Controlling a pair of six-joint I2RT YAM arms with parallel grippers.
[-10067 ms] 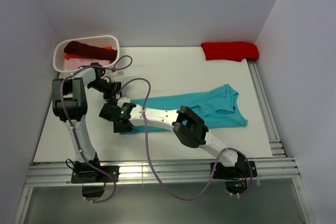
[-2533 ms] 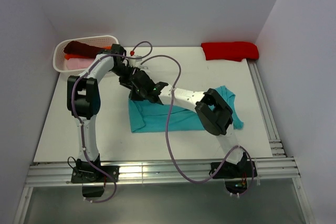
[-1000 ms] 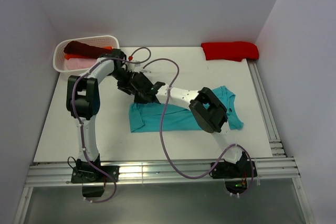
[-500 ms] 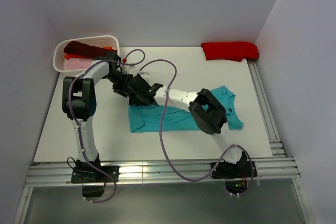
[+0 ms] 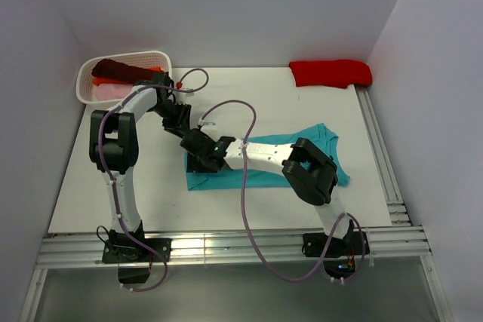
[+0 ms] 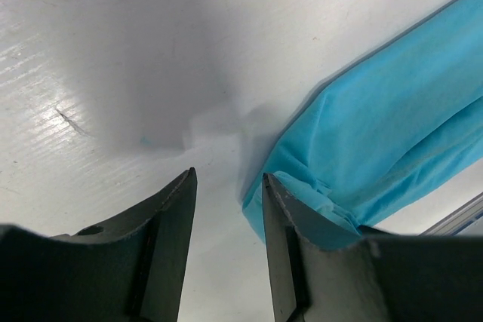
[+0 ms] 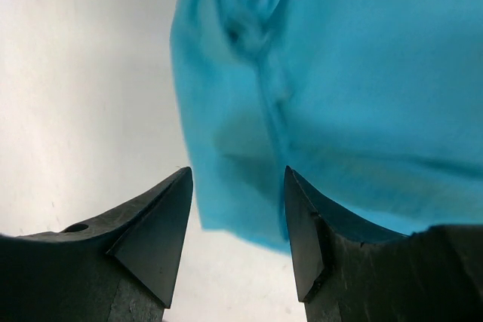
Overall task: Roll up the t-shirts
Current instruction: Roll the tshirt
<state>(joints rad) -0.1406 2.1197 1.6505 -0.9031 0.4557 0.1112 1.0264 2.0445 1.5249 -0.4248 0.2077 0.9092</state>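
Right gripper (image 7: 237,179) is seen spread and empty over the left end of the teal shirt (image 5: 260,179). Left gripper (image 6: 226,180) is held apart, empty, just beside that end. The shirt is laid mid-table as a folded band; no roll is begun. Red shirt (image 5: 330,73) and basket (image 5: 121,56) are shown only from the top.

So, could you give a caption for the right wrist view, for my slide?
Open jaws over a corner of the teal shirt on a white table.

A white table (image 5: 249,96) carries a teal shirt (image 5: 268,177) lying flat just off centre toward 4 o'clock, a red shirt (image 5: 330,73) at 1 o'clock and a basket (image 5: 121,56) at 11 o'clock.
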